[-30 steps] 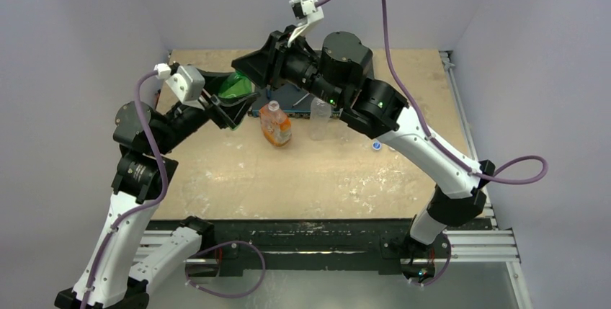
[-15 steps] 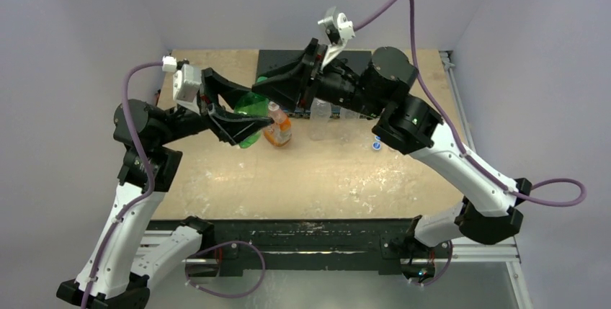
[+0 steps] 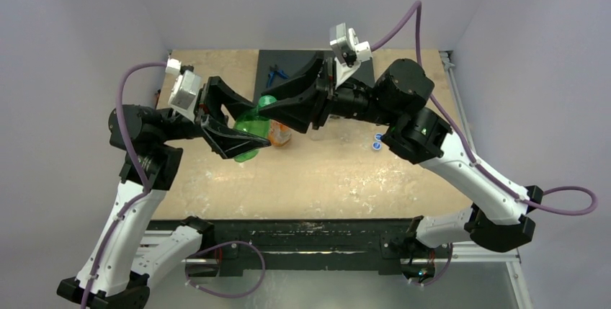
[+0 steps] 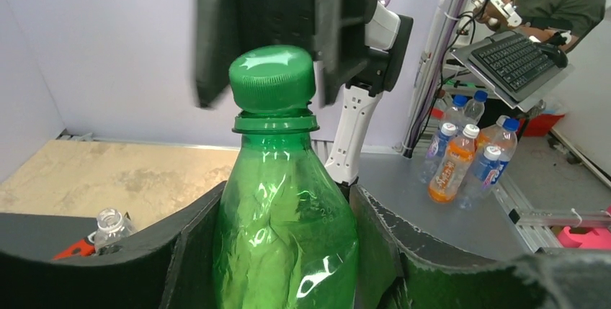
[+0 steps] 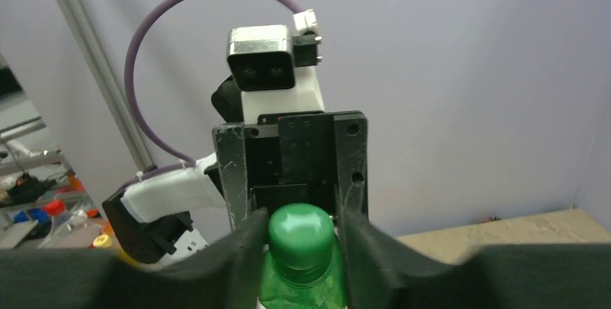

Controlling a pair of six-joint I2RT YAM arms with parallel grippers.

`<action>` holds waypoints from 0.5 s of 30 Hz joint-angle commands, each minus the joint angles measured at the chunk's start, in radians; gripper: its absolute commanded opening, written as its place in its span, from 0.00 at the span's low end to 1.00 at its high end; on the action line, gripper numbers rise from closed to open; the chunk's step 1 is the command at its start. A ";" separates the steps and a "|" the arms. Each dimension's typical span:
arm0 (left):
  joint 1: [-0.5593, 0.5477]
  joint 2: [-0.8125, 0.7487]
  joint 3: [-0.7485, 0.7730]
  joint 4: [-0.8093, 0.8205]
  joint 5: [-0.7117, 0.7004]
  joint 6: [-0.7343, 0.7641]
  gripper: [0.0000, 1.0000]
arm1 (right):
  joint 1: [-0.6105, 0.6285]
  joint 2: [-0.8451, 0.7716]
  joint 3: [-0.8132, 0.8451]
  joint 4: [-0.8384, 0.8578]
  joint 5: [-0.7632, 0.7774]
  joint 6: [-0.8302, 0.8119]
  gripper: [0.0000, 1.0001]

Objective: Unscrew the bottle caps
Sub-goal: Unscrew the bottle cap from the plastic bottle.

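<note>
The green bottle (image 4: 281, 179) hangs tilted above the left half of the worktop (image 3: 324, 172). The left gripper (image 3: 243, 130) is clamped round its body and the right gripper (image 3: 270, 109) is opening round the green cap (image 5: 301, 231). If the thin body spins or buckles in that clamp, I reckon the twist loosens nothing. The pads could also skid round the cap, and the orange-labelled bottle (image 3: 281, 135) close by looks easy to knock.
</note>
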 commanded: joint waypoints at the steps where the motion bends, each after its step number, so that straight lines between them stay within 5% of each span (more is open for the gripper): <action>1: 0.009 -0.014 0.017 -0.003 -0.028 0.035 0.00 | -0.017 -0.033 0.048 0.053 0.168 0.029 0.77; 2: 0.009 -0.013 0.033 -0.055 -0.056 0.103 0.00 | -0.017 -0.005 0.060 0.015 0.257 0.075 0.97; 6: 0.009 -0.025 0.064 -0.222 -0.192 0.314 0.00 | -0.017 0.045 0.094 -0.053 0.426 0.156 0.99; 9: 0.010 -0.034 0.062 -0.286 -0.292 0.395 0.00 | -0.015 0.022 0.032 0.068 0.399 0.176 0.99; 15: 0.009 -0.034 0.056 -0.327 -0.329 0.462 0.00 | -0.002 0.081 0.132 -0.057 0.405 0.130 0.99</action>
